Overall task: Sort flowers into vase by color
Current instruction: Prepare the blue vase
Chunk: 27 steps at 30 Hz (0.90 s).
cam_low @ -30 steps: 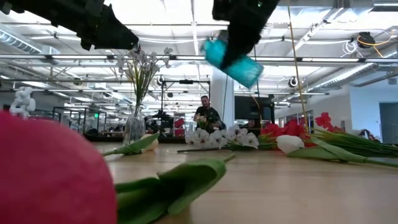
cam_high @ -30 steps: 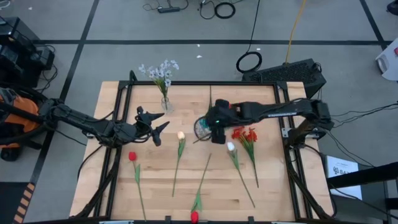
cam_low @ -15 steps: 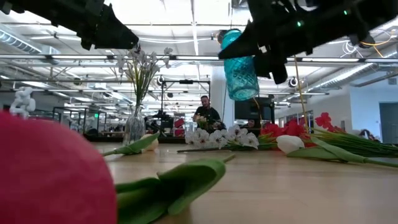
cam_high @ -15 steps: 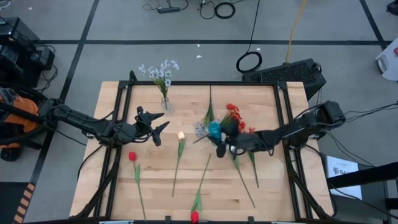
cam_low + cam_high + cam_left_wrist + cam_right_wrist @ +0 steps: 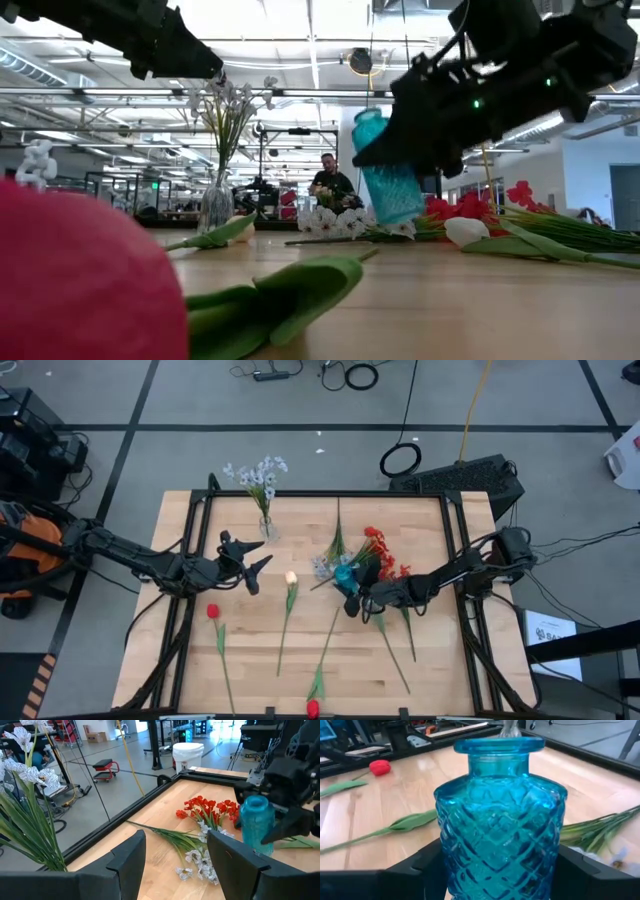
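While clamped in right end effector [image 5: 352, 596], blue vase [image 5: 388, 172] empty.

A large industrial lab or workshop: exposed ceiling trusses [image 5: 300, 95] and strip lights run above the wooden bench [image 5: 250, 640], with cables [image 5: 400, 460] on grey concrete floor [image 5: 150, 460] beside it.

Two vases [image 5: 265, 525] [image 5: 345, 576] (one blue), several scattered flowers [image 5: 290, 598].
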Each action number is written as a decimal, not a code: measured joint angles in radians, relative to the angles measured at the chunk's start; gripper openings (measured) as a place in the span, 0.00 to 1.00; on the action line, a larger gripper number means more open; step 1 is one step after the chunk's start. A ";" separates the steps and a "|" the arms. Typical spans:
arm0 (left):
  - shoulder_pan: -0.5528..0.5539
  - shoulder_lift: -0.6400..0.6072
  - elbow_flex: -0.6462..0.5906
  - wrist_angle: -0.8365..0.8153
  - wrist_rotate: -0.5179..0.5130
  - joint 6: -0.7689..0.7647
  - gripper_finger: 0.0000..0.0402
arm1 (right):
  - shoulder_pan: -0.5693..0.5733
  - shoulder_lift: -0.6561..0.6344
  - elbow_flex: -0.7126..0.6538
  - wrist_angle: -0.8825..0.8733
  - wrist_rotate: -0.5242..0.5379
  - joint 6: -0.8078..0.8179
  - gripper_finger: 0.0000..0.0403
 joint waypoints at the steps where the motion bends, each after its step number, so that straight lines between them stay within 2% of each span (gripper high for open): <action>1: 0.000 0.000 0.000 -0.001 0.000 0.000 0.54 | 0.000 0.020 0.000 0.004 -0.007 0.001 0.62; 9: 0.000 0.000 0.000 -0.002 0.000 0.001 0.54 | 0.000 0.099 0.000 0.187 -0.051 -0.106 0.62; 27: 0.000 0.000 0.000 -0.002 0.000 0.001 0.54 | 0.000 0.100 0.000 0.185 -0.050 -0.121 0.62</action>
